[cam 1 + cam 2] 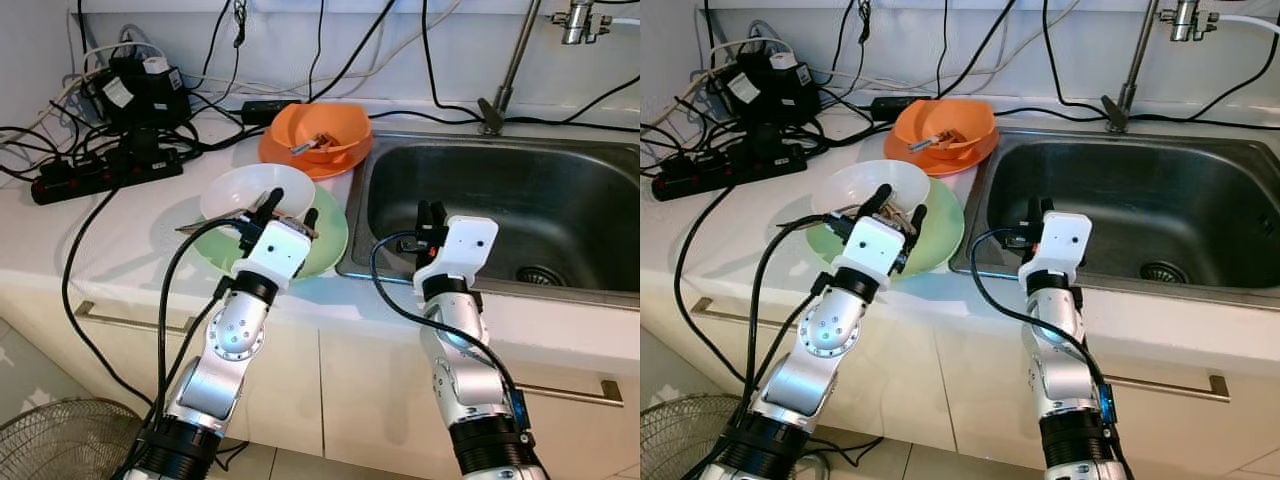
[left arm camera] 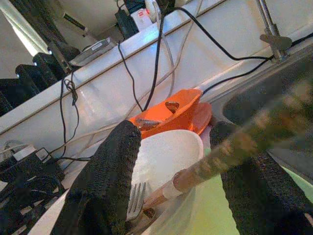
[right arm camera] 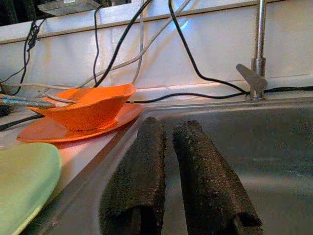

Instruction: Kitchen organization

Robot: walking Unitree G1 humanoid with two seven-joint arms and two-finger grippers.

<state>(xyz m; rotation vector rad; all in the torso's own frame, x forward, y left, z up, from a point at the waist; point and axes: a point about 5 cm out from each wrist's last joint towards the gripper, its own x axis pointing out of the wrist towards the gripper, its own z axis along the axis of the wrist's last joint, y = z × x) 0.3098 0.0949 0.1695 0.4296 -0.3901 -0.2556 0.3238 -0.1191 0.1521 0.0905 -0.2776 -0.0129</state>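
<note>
Where the white counter (image 1: 60,240) meets the steel sink (image 1: 560,190) at right of frame, two bowls and two plates stand: a white bowl (image 1: 240,188) on a green plate (image 1: 325,245) at centre, an orange bowl (image 1: 335,125) on an orange plate (image 1: 290,155) above. The left gripper (image 1: 285,208), fingers parted, holds nothing; a brown-handled utensil (image 2: 234,147) rests loose between them on the white bowl, where a fork (image 2: 134,198) lies. The right gripper (image 1: 431,215), fingers nearly together, empty, hangs over the sink's edge. Black cables (image 1: 120,140) tangle upper left.
</note>
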